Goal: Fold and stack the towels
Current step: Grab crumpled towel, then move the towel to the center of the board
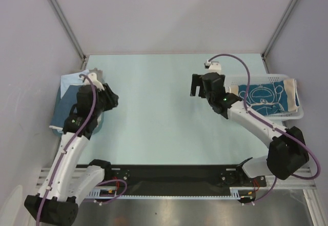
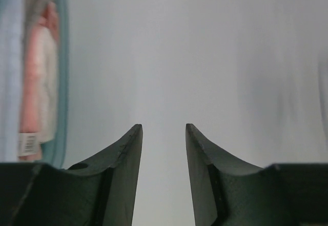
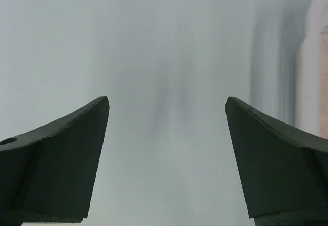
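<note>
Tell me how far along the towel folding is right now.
Unclear: towels lie in the bin at far left, but I cannot tell whether they are folded. In hand: nothing. The left gripper and right gripper are both open and empty. Done: the dark teal patterned towel lies in the white basket, already folded and stacked.
</note>
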